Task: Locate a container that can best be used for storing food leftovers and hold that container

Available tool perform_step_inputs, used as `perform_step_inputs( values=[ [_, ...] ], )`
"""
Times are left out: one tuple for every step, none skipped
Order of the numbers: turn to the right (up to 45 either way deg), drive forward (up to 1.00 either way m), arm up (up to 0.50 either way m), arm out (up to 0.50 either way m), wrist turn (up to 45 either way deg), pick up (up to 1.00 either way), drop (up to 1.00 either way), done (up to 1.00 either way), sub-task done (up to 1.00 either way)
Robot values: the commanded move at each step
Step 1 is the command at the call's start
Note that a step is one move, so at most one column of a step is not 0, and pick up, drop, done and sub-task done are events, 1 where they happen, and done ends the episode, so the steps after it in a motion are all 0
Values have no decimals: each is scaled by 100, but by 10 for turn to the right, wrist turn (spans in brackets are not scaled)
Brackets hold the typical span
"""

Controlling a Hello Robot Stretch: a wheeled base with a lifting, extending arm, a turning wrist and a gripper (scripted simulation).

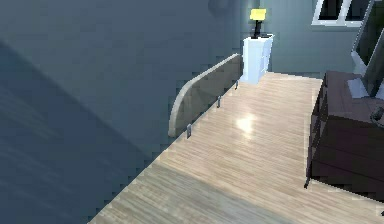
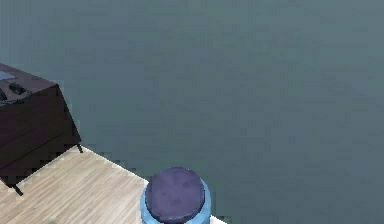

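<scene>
Fingers: you cannot tell whether they grip anything, so which way the container lies from them cannot be judged. At the arm side view's bottom middle a round blue thing [image 2: 176, 197] with a dark top is cut off below; container or stool, you cannot tell. Small items on the dark cabinet [image 2: 30, 125] at left are too small to name.

I see a dark dresser [image 1: 345, 135] at the wood floor's [image 1: 240, 150] right edge and a curved wooden panel [image 1: 205, 92] along its left edge. At its far end, a yellow lamp [image 1: 259, 18] tops a white stand [image 1: 257, 60].
</scene>
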Motion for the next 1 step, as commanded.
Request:
perform_step_inputs(
  values=[
    [0,0,0,0,300,0,0,0,0]
  ],
)
